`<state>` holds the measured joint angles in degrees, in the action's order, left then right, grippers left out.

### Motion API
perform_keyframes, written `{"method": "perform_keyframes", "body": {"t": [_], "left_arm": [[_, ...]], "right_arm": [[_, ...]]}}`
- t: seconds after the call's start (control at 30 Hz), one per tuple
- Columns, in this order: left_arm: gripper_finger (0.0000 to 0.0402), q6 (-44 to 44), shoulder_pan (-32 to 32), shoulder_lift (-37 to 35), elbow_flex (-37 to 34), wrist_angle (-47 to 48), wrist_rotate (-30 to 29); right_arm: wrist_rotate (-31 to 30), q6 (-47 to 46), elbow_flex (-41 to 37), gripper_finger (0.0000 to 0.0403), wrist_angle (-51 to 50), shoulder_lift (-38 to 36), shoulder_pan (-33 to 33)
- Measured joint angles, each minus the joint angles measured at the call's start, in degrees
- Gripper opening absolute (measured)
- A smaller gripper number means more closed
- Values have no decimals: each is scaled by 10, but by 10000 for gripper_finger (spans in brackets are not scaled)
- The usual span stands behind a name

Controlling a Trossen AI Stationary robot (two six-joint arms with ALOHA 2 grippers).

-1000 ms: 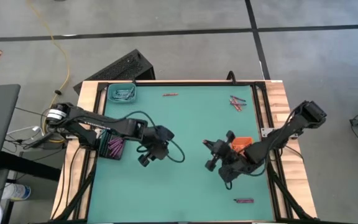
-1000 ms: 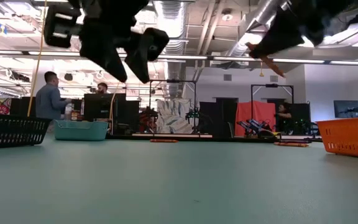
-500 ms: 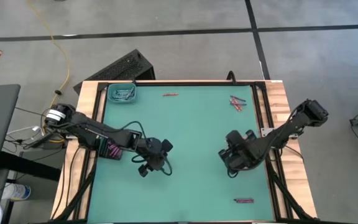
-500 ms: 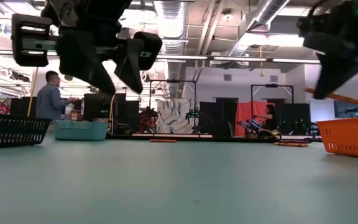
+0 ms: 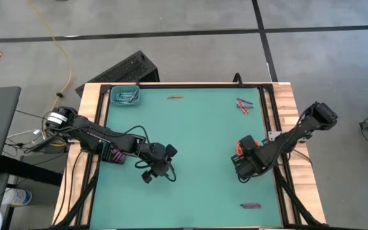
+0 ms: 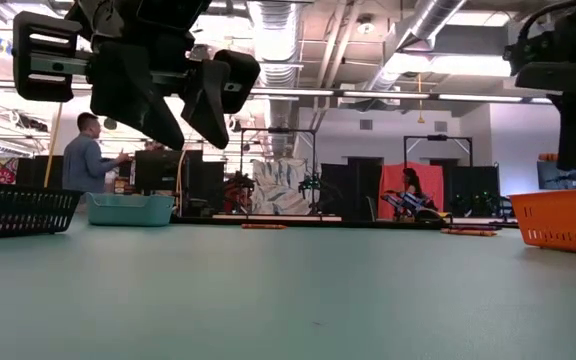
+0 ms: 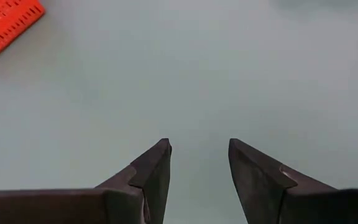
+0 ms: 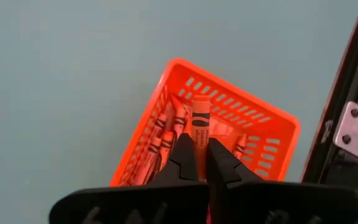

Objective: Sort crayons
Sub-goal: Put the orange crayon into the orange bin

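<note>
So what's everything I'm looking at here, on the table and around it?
Table: one, green top, wooden edges.
Orange tray: one, right side of the table, several orange crayons lying in it.
Held crayon: one, orange, above the orange tray.
Black tray: one, left edge, purple crayons inside.
Teal tray: one, far left corner, pale crayons inside.
Loose crayons: one reddish at the far edge, a small cluster far right, one dark at the near right.
People: at least two, in the room behind.
Left gripper: open, empty, above bare table.
Right gripper: shut on the held crayon.
</note>
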<state>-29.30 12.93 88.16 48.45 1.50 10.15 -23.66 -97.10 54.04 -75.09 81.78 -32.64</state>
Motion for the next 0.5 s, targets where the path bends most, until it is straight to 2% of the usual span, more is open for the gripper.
{"method": "perform_keyframes", "body": {"t": [0.5], "left_arm": [[151, 1, 0, 0, 0, 1, -1]], "right_arm": [[13, -26, 0, 2, 8, 0, -7]]}}
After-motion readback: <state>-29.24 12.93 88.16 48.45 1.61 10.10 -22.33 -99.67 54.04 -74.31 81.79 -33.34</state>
